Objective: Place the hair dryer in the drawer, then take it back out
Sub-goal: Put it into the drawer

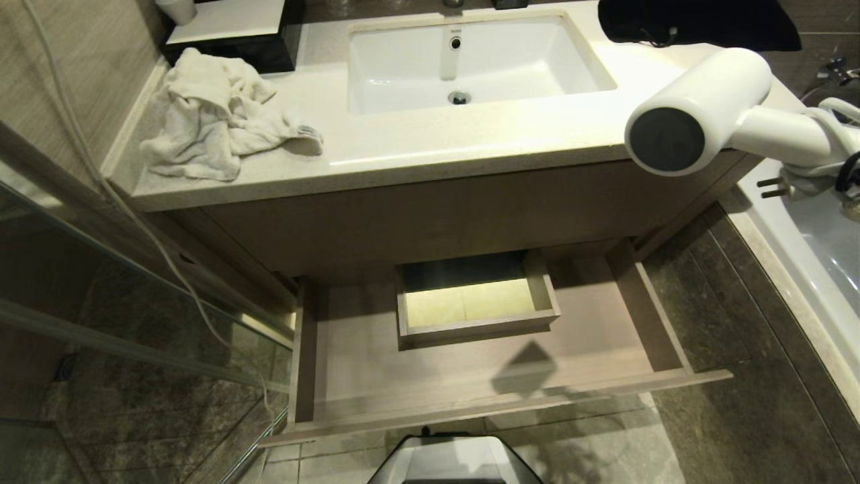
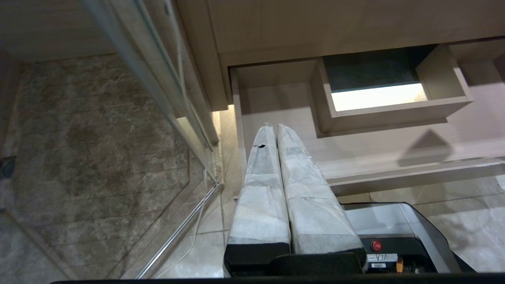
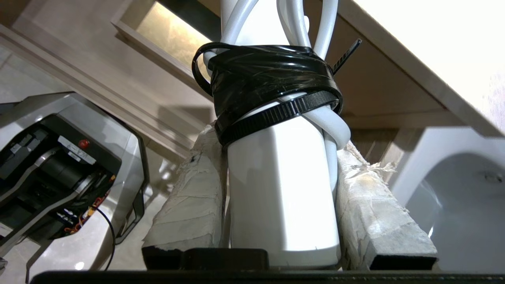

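Right tool (image 3: 276, 157) pinching dryer (image 1: 705, 107) handle, held above open drawer (image 1: 470, 390). Left tool (image 2: 276, 130) pressed together, idle near drawer.

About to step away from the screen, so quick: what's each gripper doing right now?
Left gripper: shut, holding nothing, parked in front of the open drawer.
Right gripper: shut on the hair dryer handle.

Dryer (image 1: 712, 101): smooth glossy white plastic, matt grey end. Drawer (image 1: 470, 383): matt wood-grain. Towel (image 1: 215, 114): rough white cloth. Sink (image 1: 470, 60): glossy ceramic. Right gripper (image 3: 276, 157) fingers (image 3: 189, 197): wrapped in rough papery tape. Cord tie (image 3: 272, 86): glossy black plastic.
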`<state>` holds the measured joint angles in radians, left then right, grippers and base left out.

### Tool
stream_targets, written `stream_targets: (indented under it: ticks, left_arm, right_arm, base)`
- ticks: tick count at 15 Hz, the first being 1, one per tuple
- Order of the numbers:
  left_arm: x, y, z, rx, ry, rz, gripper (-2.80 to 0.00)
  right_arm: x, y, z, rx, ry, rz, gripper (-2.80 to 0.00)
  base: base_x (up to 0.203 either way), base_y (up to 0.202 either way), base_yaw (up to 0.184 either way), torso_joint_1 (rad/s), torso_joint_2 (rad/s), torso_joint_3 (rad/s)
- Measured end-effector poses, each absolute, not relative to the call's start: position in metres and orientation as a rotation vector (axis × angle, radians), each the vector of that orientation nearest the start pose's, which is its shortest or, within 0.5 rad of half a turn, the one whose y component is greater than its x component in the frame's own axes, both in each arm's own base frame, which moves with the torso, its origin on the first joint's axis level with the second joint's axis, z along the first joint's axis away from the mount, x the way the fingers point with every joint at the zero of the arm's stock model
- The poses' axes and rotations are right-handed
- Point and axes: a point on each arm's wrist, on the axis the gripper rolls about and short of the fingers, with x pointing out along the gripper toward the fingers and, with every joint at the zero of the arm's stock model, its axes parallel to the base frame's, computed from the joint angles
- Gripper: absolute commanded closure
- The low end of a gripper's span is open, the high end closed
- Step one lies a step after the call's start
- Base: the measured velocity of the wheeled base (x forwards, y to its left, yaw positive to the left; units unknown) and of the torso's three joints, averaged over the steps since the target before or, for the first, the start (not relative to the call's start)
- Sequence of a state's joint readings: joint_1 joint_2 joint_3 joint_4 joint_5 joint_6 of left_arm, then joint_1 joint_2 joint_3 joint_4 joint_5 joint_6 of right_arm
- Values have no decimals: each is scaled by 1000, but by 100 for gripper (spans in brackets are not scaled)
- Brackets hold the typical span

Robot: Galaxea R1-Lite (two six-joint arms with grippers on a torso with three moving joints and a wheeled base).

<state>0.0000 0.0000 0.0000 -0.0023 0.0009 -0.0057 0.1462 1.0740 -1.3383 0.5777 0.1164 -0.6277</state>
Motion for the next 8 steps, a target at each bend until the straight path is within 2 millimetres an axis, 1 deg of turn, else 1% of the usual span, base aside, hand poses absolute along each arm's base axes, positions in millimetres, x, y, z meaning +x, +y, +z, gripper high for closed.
stream_targets:
  ticks: [8]
  left_arm:
    - [-23, 0, 76, -6, -4, 1, 0]
  right_arm:
    - [101, 17, 350, -608, 231, 346, 0]
  base:
    - [0, 0, 0, 0, 0, 0]
